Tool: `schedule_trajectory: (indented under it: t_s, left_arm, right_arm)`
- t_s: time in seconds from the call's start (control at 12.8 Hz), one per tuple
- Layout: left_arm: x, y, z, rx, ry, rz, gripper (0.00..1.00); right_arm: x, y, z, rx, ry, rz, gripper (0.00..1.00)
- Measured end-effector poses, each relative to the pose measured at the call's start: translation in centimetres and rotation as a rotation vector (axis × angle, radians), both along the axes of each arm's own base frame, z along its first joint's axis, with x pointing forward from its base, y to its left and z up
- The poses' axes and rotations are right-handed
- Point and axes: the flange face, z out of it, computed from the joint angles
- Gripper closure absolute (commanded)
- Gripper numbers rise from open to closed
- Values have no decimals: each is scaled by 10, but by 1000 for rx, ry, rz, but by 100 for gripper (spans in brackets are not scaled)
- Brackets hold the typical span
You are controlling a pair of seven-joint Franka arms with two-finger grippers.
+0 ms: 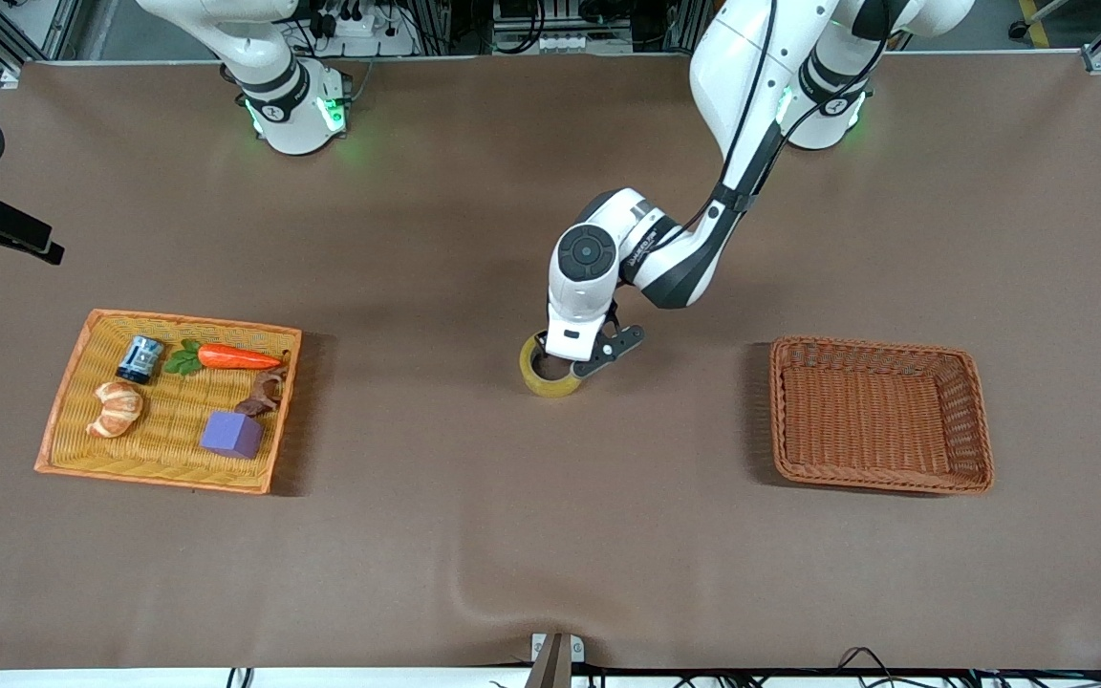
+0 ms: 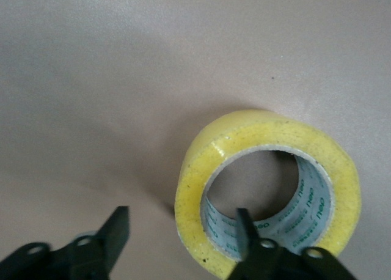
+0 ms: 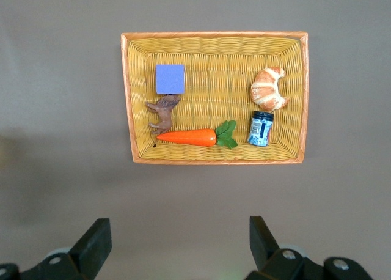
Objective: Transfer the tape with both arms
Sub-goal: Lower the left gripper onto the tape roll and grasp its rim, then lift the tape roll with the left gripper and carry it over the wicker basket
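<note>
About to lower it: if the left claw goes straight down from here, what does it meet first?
Likely the tape: the left claw is open, one finger over the roll's hole, the other outside its wall. Depth is unclear.

Bare brown surface (image 1: 436, 497) lies all round the tape (image 1: 550, 375), between the two baskets. The left hand (image 1: 581, 361) straddles its wall, one finger (image 2: 244, 231) in the hole.

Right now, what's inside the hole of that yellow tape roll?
One finger of the open left gripper dips into the tape; the other stays outside. Brown table shows through the hole.
</note>
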Motion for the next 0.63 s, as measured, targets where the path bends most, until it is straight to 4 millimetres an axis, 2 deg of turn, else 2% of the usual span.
schedule_trajectory:
  t_s: [0.08, 0.16, 0.39, 0.63]
  left_arm:
    - [0, 1, -3, 3, 3, 1, 77]
    - [0, 2, -7, 7, 7, 4, 97]
    - [2, 4, -10, 9, 9, 13, 100]
    - [17, 9, 7, -7, -13, 38, 100]
  right_arm:
    - [0, 0, 0, 0, 1, 0, 0]
    - [-1, 0, 0, 1, 7, 0, 0]
    - [-3, 0, -1, 2, 24, 0, 0]
    - [-3, -1, -2, 3, 26, -3, 0]
